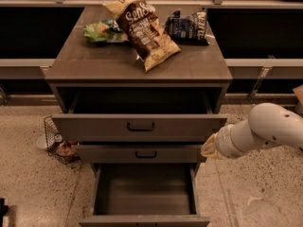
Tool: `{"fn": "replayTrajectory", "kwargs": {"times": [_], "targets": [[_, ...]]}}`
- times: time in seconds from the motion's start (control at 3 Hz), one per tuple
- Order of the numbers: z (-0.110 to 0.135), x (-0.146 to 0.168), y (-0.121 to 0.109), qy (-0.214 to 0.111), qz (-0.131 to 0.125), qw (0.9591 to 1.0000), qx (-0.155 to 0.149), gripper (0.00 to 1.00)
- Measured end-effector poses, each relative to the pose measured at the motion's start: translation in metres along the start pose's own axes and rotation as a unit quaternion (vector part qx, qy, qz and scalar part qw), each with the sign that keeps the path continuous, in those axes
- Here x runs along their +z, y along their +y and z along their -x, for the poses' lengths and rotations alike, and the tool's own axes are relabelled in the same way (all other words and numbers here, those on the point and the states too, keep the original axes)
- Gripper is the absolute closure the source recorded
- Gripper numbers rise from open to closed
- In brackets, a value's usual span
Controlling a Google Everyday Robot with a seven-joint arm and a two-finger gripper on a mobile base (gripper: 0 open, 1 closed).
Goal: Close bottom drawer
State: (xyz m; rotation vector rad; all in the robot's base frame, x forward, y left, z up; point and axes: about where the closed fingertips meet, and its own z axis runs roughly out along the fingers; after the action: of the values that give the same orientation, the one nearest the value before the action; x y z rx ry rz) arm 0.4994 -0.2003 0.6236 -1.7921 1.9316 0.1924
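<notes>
Grey-brown panels make up the cabinet [137, 67], which stands on a speckled floor [28, 183] with all three of its drawers pulled out by different amounts. The bottom drawer [144, 189], lowest in the cabinet, is drawn out farthest of the three, so that its dark grey floor and thin side walls show in full, and its front edge lies at the lower border of the view. Above it the middle drawer front [139, 153], shallow with a small black handle, sits only slightly out. The top drawer front [139, 126], widest and with a black handle, is pulled out further than the middle one, leaving a dark opening behind it.

On the cabinet's surface lie three snack bags: a brown and cream bag [142, 27] near the middle, a green bag [102, 32] toward the left rear, and a dark blue bag [189, 26] toward the right rear. A wire basket [59, 141] stands on the floor just beside the cabinet's left side.

A white arm [265, 129] reaches in from the right of the cabinet. The end effector [209, 148] is at the cabinet's right front corner, level with the right end of the middle drawer front and just under the right end of the top drawer front. It is well above the bottom drawer and apart from it. It is shut, but whether it touches the cabinet cannot be told; it holds nothing that can be seen.
</notes>
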Motion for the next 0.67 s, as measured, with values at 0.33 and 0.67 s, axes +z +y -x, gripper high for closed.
{"fn": "replayTrajectory", "kwargs": {"times": [0.33,0.67], "targets": [[-0.012,0.044,0.031,-0.003,0.014,0.9994,0.032,1.0],[-0.024,0.108,0.065,-0.028,0.024,0.9978,0.055,1.0]]}}
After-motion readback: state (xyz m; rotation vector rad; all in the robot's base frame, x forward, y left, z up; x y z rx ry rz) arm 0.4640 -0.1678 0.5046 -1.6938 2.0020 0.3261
